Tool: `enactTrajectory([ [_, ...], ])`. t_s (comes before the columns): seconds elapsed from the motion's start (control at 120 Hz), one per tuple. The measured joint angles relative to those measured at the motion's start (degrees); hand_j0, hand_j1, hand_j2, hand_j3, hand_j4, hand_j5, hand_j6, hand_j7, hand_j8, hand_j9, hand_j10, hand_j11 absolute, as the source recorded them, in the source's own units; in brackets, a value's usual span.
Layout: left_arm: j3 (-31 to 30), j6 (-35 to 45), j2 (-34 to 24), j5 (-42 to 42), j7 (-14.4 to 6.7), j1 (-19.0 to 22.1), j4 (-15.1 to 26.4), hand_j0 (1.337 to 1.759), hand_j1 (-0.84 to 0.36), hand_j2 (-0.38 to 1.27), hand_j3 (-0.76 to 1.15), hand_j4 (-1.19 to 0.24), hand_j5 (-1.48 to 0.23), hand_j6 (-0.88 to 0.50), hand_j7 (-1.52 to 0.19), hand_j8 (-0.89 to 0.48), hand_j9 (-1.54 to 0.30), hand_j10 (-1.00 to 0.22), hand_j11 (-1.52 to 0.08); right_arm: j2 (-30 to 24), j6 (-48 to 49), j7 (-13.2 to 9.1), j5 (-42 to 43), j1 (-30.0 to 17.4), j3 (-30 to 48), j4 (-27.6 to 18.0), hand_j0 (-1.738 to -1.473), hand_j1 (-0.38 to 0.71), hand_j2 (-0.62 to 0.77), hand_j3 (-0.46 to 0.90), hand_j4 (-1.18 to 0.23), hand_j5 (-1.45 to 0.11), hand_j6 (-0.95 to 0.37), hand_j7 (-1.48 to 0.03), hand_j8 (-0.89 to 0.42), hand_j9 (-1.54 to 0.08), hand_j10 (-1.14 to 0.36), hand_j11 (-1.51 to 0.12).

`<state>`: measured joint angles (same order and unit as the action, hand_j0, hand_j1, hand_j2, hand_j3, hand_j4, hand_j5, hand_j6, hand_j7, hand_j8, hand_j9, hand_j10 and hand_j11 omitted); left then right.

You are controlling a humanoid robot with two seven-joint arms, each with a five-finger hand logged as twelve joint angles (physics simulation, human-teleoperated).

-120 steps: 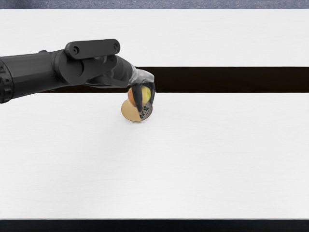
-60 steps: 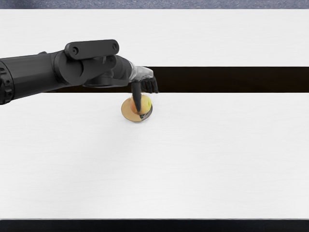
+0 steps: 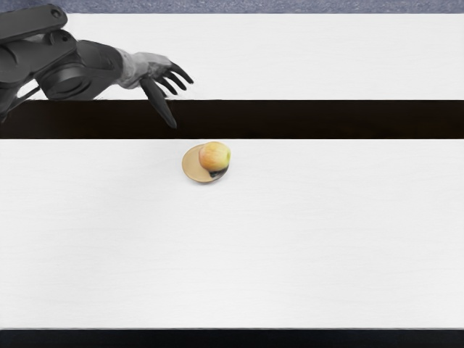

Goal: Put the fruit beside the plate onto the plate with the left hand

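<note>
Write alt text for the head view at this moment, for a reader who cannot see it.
A round yellow-red fruit sits on a small round tan plate on a white table. The robot's black left hand hovers up and to the left of them, fingers spread, holding nothing. A dark band crosses the table just behind the plate.

The arm [image 3: 43, 64] is dark grey, thick and round like a pipe. On top of it, at 12 o'clock, sits a flat black bar [image 3: 30, 22] with a rounded end. At the arm's 3 o'clock end the wrist [image 3: 138, 64] is a lighter, shiny grey. The left hand [image 3: 156, 72] is small, with thin black fingers [image 3: 162, 107]. One looks longer than the rest.
</note>
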<state>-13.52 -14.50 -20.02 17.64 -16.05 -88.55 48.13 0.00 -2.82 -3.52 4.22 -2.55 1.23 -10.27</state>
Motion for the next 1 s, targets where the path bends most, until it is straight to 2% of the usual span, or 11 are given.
enactTrajectory([
  [0.133,5.3,-5.9,-6.6,-5.5,0.2,3.5,3.2,1.658,0.04,0.05,0.00,-0.26,-0.34,-0.26,-0.34,-0.26,-0.34,-0.26,-0.34,0.0,0.0,0.0,0.0,0.0,0.0,0.0,-1.658,-0.32,-0.01,0.00,-0.03,-0.03,-0.03,-0.03,-0.03,-0.03,-0.03,-0.03],
  [0.25,9.2,-14.7,-12.1,-12.4,0.3,6.4,4.0,1.658,0.04,0.05,0.00,-0.26,-0.34,-0.26,-0.34,-0.26,-0.34,-0.26,-0.34,0.0,0.0,0.0,0.0,0.0,0.0,0.0,-1.658,-0.32,-0.01,0.00,-0.03,-0.03,-0.03,-0.03,-0.03,-0.03,-0.03,-0.03],
  [0.35,10.4,-18.3,-16.1,-16.9,0.3,8.0,4.2,1.658,0.04,0.05,0.00,-0.26,-0.33,-0.26,-0.33,-0.26,-0.33,-0.26,-0.33,0.0,0.0,0.0,0.0,0.0,0.0,0.0,-1.658,-0.32,-0.01,0.00,-0.03,-0.03,-0.03,-0.03,-0.03,-0.03,-0.03,-0.03],
  [0.45,11.7,-19.7,-18.5,-20.2,0.3,12.5,4.2,1.658,0.05,0.05,0.00,-0.25,-0.33,-0.25,-0.33,-0.25,-0.33,-0.25,-0.33,0.0,0.0,0.0,0.0,0.0,0.0,0.0,-1.658,-0.32,-0.01,0.00,-0.03,-0.03,-0.03,-0.03,-0.03,-0.03,-0.03,-0.03],
  [0.625,18.0,-20.4,-20.4,-21.9,0.3,20.2,4.0,1.658,0.05,0.05,0.00,-0.25,-0.33,-0.25,-0.33,-0.25,-0.33,-0.25,-0.33,0.0,0.0,0.0,0.0,0.0,0.0,0.0,-1.658,-0.32,-0.01,0.00,-0.03,-0.03,-0.03,-0.03,-0.03,-0.03,-0.03,-0.03],
  [0.825,25.3,-20.5,-23.9,-22.2,0.3,24.9,3.9,1.658,0.05,0.05,0.00,-0.25,-0.32,-0.25,-0.32,-0.25,-0.32,-0.25,-0.32,0.0,0.0,0.0,0.0,0.0,0.0,0.0,-1.658,-0.32,-0.01,0.00,-0.03,-0.03,-0.03,-0.03,-0.03,-0.03,-0.03,-0.03],
  [1.0,27.5,-20.5,-26.0,-23.9,0.2,26.7,3.3,1.658,0.05,0.05,0.00,-0.25,-0.32,-0.25,-0.32,-0.25,-0.32,-0.25,-0.32,0.0,0.0,0.0,0.0,0.0,0.0,0.0,-1.658,-0.32,-0.01,0.00,-0.03,-0.03,-0.03,-0.03,-0.03,-0.03,-0.03,-0.03],
])
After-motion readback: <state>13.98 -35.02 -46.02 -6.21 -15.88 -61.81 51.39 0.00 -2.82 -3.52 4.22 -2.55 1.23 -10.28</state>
